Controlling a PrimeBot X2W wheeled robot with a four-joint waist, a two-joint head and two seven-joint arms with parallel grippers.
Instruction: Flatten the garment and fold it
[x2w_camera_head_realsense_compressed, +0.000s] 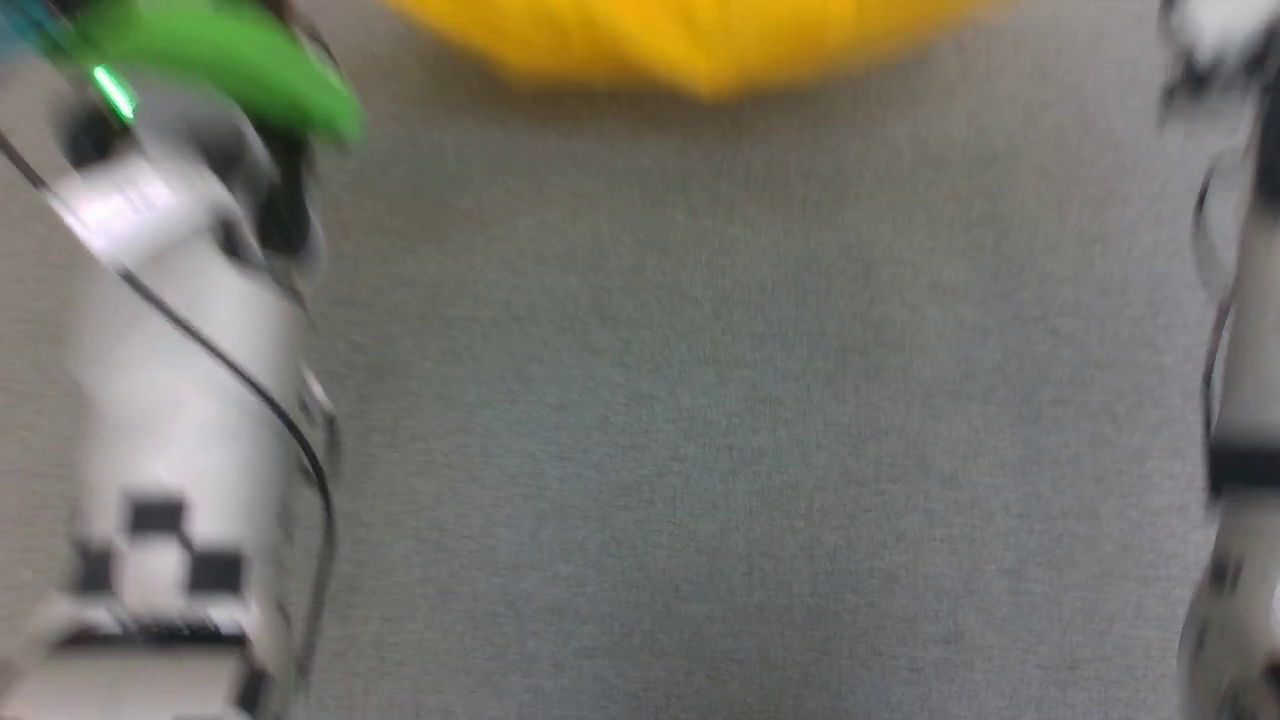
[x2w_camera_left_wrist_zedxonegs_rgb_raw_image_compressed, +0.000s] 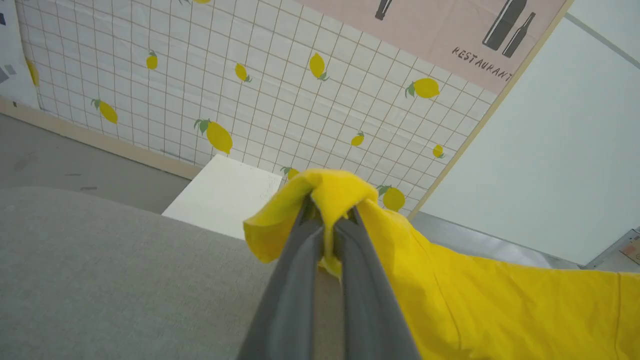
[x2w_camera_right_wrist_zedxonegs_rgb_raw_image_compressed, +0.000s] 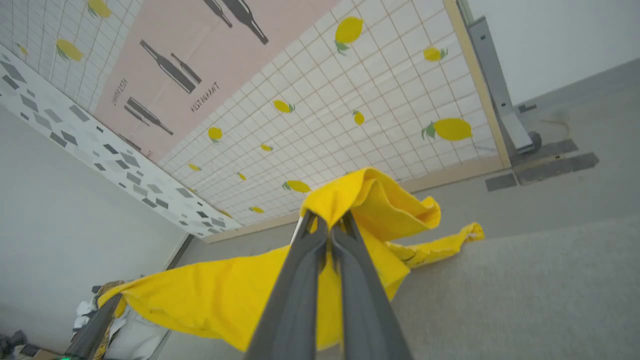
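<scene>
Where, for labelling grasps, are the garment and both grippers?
garment (x2w_camera_left_wrist_zedxonegs_rgb_raw_image_compressed: 500, 310), left wrist view, on the spread cloth at lower right.
left gripper (x2w_camera_left_wrist_zedxonegs_rgb_raw_image_compressed: 331, 207), left wrist view, between its fingertips.
right gripper (x2w_camera_right_wrist_zedxonegs_rgb_raw_image_compressed: 327, 218), right wrist view, between its fingertips.

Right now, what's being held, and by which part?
The jaws of the left gripper and right gripper each clamp a bunched edge fold of the mustard-yellow cotton T-shirt.

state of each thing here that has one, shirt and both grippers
shirt, held up, stretched between the two grippers, not folded
left gripper, shut on a bunched edge of the shirt
right gripper, shut on another bunched edge of the shirt
</scene>
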